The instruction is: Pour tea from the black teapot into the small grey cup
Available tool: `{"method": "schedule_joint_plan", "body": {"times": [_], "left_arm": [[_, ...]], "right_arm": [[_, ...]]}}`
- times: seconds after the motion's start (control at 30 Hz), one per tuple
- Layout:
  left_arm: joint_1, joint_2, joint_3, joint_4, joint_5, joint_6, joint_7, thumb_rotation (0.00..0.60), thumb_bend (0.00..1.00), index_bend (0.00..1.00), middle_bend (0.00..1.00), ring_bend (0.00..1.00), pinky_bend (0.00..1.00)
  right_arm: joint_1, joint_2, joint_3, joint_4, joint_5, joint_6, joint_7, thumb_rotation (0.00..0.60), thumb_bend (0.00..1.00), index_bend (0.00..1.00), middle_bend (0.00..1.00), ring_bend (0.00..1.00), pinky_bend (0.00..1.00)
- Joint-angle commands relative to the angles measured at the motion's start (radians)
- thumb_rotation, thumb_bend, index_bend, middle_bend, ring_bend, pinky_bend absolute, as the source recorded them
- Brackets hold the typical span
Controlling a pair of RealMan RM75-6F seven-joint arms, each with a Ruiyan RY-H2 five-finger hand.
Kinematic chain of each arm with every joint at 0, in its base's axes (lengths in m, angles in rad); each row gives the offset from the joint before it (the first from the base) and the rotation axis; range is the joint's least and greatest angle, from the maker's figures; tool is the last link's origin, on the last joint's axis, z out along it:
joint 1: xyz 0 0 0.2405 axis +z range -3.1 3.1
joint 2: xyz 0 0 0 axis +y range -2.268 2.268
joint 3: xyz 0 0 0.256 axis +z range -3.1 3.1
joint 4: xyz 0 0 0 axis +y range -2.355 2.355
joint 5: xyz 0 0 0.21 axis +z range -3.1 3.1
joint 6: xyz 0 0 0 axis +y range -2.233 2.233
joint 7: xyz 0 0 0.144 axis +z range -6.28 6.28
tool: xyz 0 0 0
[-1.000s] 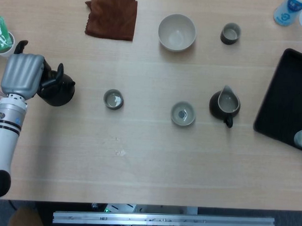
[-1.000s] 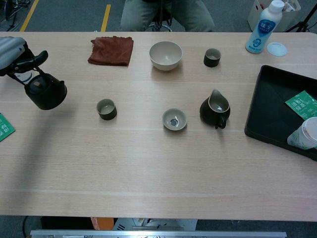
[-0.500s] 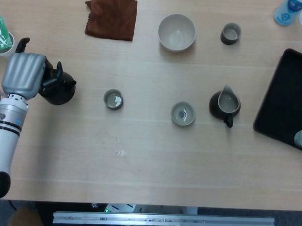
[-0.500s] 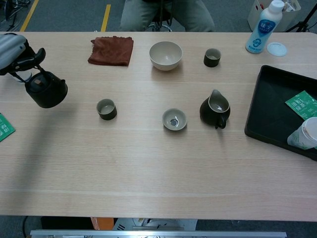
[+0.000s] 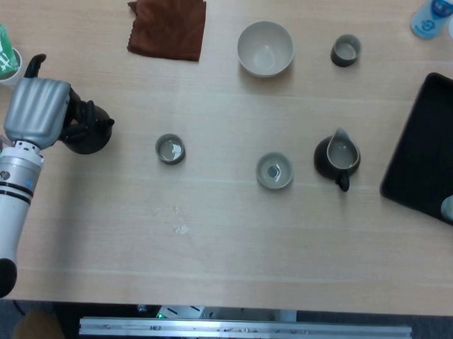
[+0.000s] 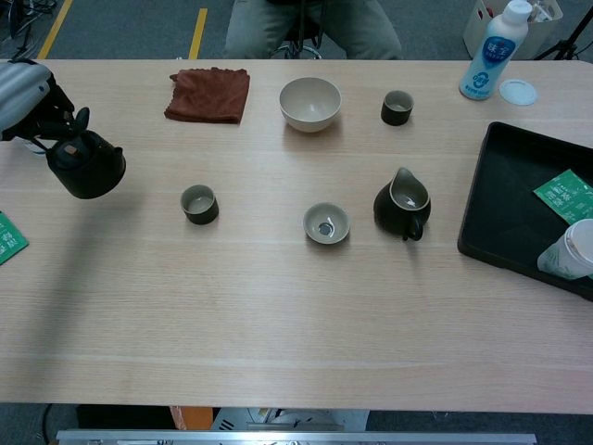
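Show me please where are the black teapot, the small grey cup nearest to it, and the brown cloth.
black teapot [image 6: 90, 171]: chest view, on its round body.
small grey cup [image 5: 170, 149]: head view, on its inside bottom.
brown cloth [image 5: 167, 24]: head view, on the middle of the fabric.

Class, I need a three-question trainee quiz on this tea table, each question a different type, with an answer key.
1. True or false: the left hand is at the black teapot.
2. Which lies nearest the teapot? A) brown cloth B) small grey cup C) black tray
3. Fill in: the white bottle stands at the table's far ____ corner in the chest view.

Key: 1 true; 2 B; 3 right.
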Motion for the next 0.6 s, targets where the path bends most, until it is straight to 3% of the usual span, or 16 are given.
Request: {"method": "schedule_joint_plan", "body": {"times": [0.03,0.6], "left_arm": [[0.002,0.001,-0.001,0.000,0.006,0.003,0.001,0.345,0.50,0.91,1.00,0.79,0.10],[-0.008,0.000,-0.021,-0.058,0.017,0.009,0.041,0.331,0.50,0.91,1.00,0.79,0.10]], "right_arm": [[0.001,0.000,0.000,-0.001,-0.001,0.000,0.000,0.600,0.00,0.43,0.36,0.21,0.23],[0.003,-0.001,-0.002,0.000,-0.006,-0.002,0.003,0.600,0.00,0.43,0.36,0.21,0.23]]}}
